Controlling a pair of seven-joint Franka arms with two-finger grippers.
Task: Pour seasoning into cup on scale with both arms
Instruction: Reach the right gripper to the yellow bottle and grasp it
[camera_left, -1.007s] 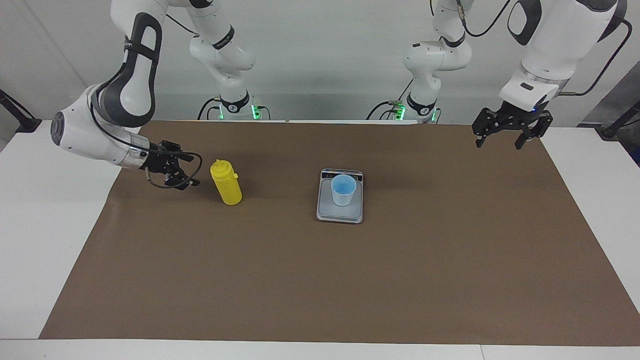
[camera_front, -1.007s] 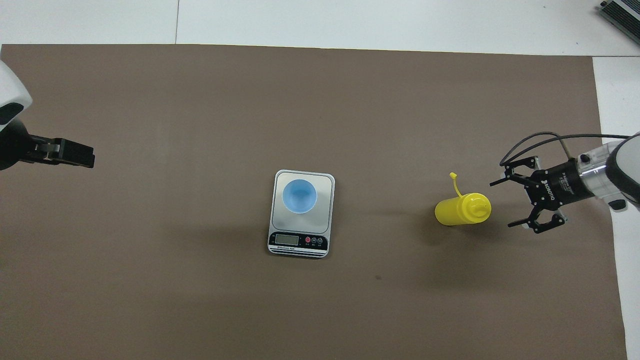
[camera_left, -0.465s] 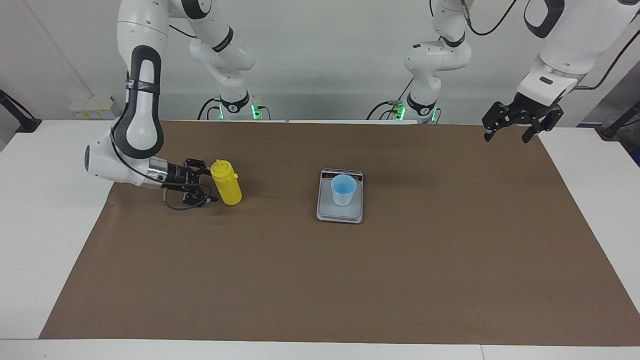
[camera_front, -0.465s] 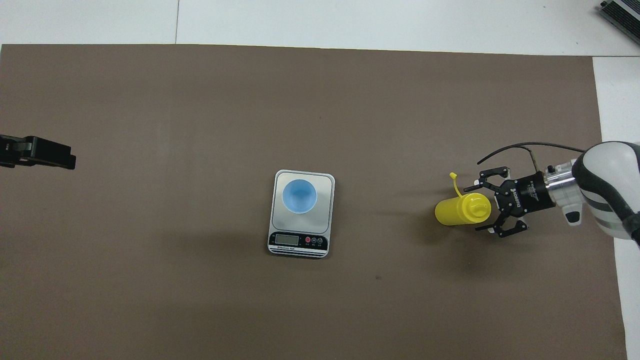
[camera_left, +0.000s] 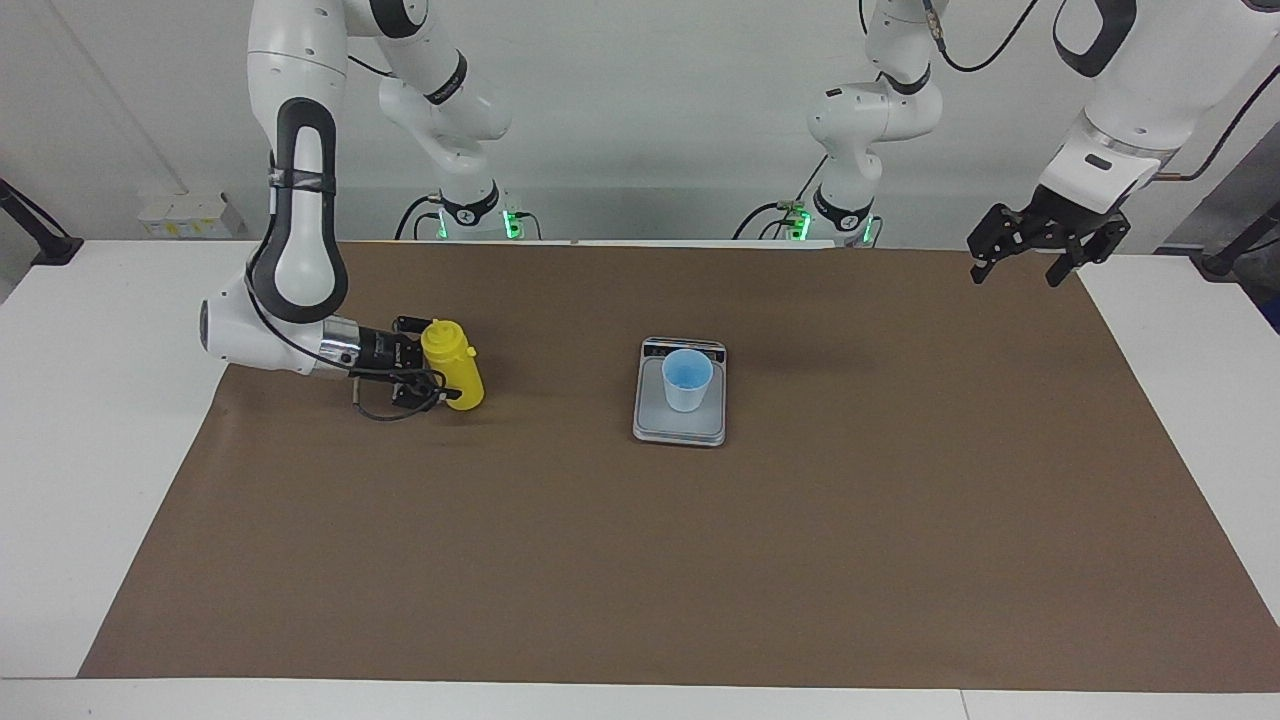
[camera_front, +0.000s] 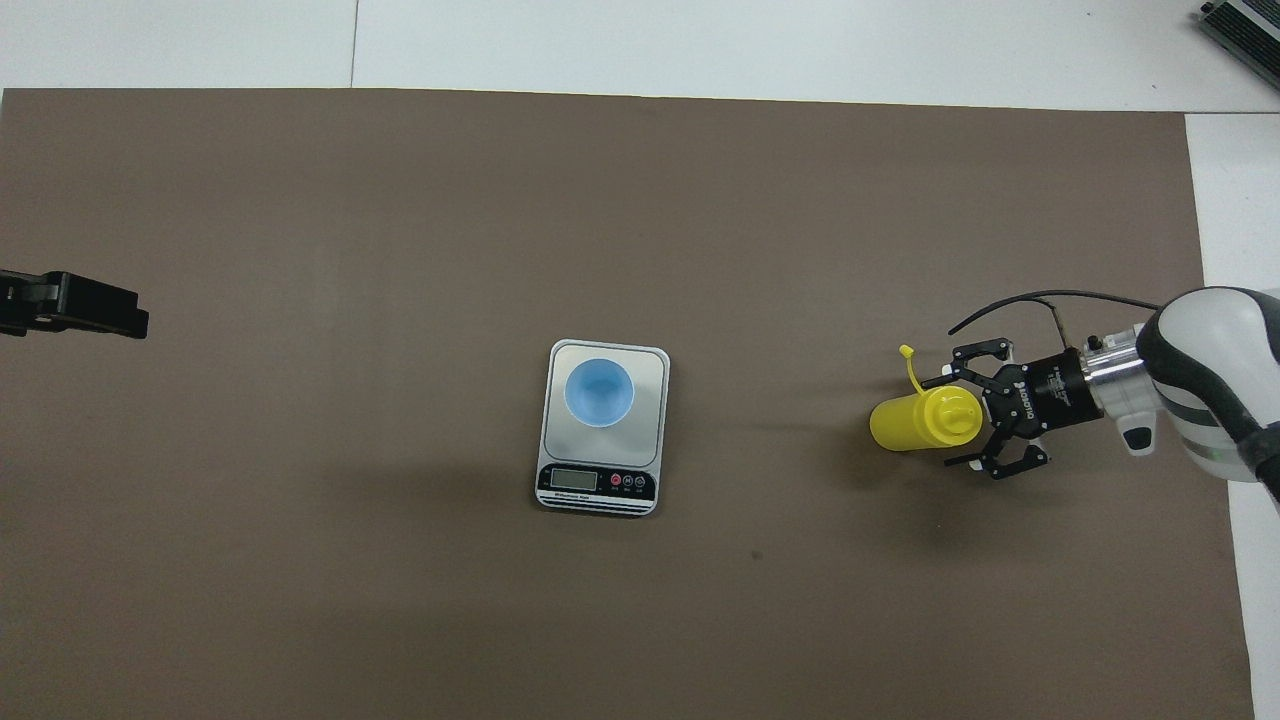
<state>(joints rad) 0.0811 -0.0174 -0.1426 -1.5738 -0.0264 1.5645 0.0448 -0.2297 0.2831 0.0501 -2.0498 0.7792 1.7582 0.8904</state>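
The right gripper (camera_left: 432, 362) has slid in sideways at the left of the facing view over the last second, and its jaws, spread wide, now stand on either side of the yellow bottle (camera_left: 454, 366), one finger on the side nearer the robots and one on the side away from them; they look not yet closed on it, though whether a finger touches the plastic I cannot tell. A second ago the same gripper was well short of the bottle, so the approach is all but done and the squeeze is the step in hand. The bottle stands upright on the brown mat (camera_left: 640, 560), its little lid hanging loose on its tether. At frame centre the blue cup (camera_left: 687, 379) sits on the scale (camera_left: 680, 428), untouched. At the upper right the left gripper (camera_left: 1048, 250) has drifted up and outward and hangs in the air with jaws open, waiting. Nothing has been poured yet.
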